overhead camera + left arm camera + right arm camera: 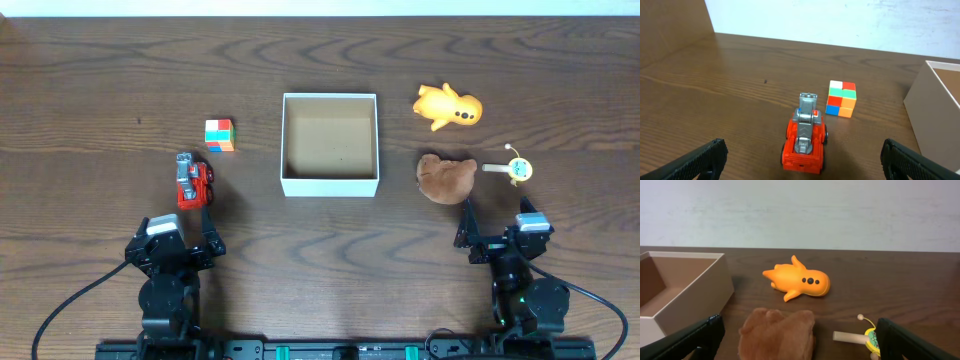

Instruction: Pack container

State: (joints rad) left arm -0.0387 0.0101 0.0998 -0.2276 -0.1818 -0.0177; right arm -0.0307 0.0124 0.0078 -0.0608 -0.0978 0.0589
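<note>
The container [330, 185], a square shallow white box with a brown inside, stands mid-table and holds nothing; it also shows in the left wrist view [935, 107] and the right wrist view [690, 292]. A red toy truck [192, 181] [805, 137] lies left of it, just ahead of my open left gripper [178, 228] [802, 160]. A colourful cube [219, 134] [841, 99] sits beyond the truck. A brown plush [445, 176] [777, 335] lies right of the box, ahead of my open right gripper [497, 222] [800, 340]. An orange toy [449, 106] [799, 281] lies further back.
A small wooden rattle with a yellow-green head [512, 168] [860, 339] lies right of the plush, close to my right gripper's right finger. The dark wooden table [100, 90] runs back to a pale wall.
</note>
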